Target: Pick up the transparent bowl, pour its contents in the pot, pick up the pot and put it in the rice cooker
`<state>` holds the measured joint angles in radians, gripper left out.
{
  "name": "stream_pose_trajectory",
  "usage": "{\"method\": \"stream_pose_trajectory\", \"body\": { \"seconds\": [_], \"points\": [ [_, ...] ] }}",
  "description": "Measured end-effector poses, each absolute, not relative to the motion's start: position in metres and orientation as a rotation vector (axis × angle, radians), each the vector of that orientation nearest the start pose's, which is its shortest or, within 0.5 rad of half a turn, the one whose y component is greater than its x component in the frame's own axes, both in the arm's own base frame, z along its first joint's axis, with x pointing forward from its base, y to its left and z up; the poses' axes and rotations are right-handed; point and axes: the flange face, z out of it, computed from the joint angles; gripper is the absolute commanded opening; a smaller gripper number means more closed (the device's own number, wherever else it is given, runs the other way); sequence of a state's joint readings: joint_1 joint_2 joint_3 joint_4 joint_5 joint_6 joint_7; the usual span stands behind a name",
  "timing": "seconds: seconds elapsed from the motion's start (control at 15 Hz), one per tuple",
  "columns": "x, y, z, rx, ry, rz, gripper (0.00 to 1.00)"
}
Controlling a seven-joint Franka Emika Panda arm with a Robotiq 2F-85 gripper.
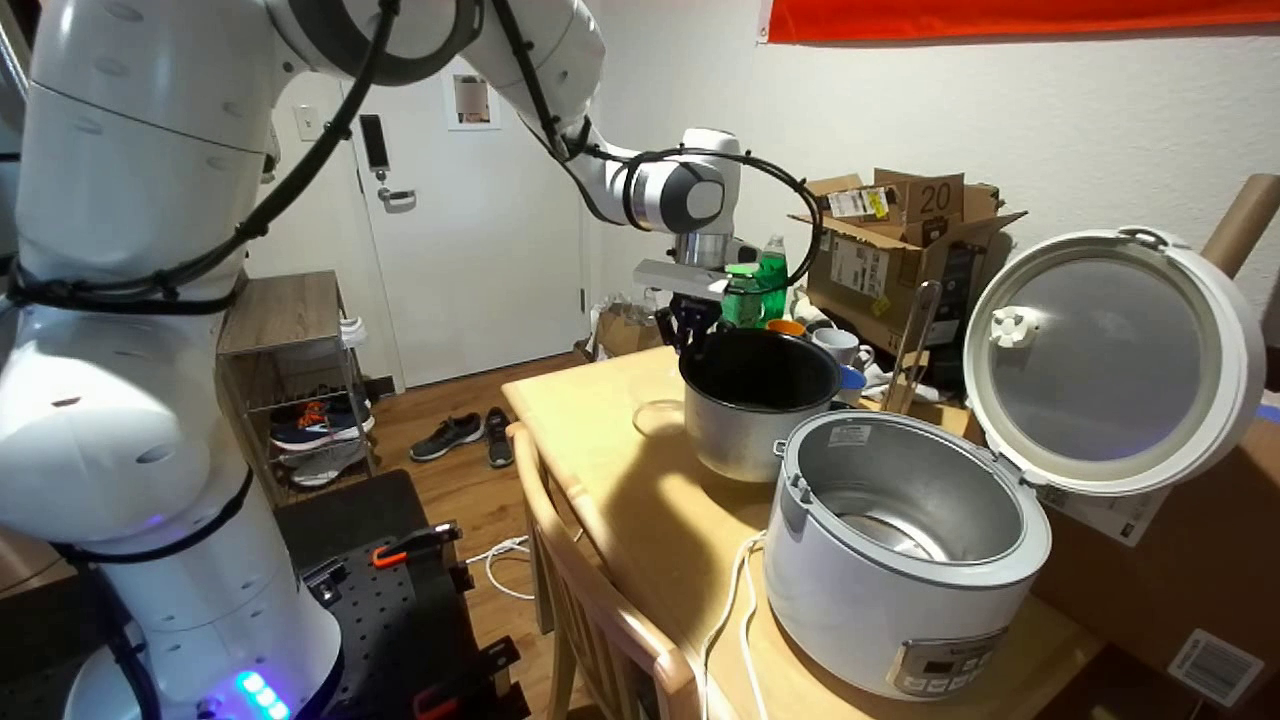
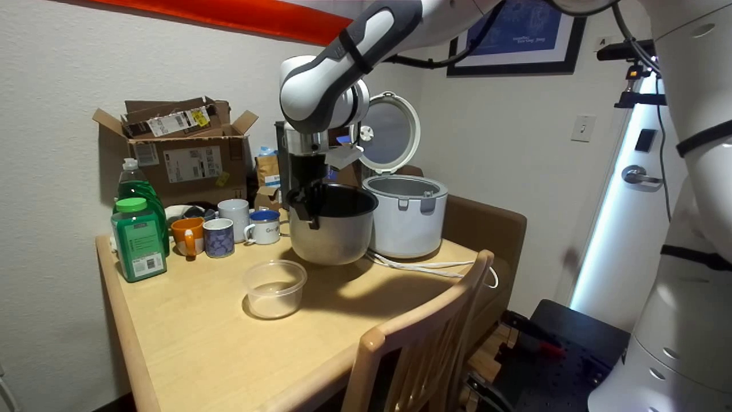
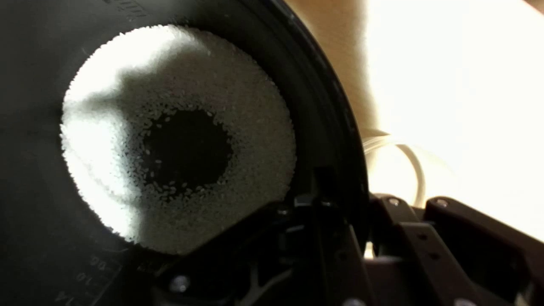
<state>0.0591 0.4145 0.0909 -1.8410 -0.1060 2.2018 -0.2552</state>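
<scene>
Roughly upright pot (image 2: 336, 233), mouth up, axis near-vertical

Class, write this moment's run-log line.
gripper: shut on pot; rice: in pot; transparent bowl: on table; rice cooker: lid open

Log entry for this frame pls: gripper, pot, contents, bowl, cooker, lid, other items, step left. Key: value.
gripper: closed on the pot, jaws either side of its wall
pot_location: beside the rice cooker, not in it; base lifted or not: unclear
pot_contents: rice, bare patch in the middle
bowl: transparent bowl upright on table, no rice visible in it
cooker_inside: nothing visible
lid: open
other_items: orange mug, green-capped bottle
step_left: pot into rice cooker
</scene>
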Motion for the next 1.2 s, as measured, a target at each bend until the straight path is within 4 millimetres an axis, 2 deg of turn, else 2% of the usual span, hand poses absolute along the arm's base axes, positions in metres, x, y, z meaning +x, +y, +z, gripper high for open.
{"method": "stream_pose_trajectory", "body": {
  "seconds": [0.47,0.93,1.2],
  "points": [
    [0.625,0.089,0.337,-3.088,-0.826,0.152,0.02],
    [0.625,0.094,0.379,-3.083,-0.928,0.083,0.02],
    [0.621,0.091,0.404,-3.091,-0.994,0.068,0.02]
  ]
}}
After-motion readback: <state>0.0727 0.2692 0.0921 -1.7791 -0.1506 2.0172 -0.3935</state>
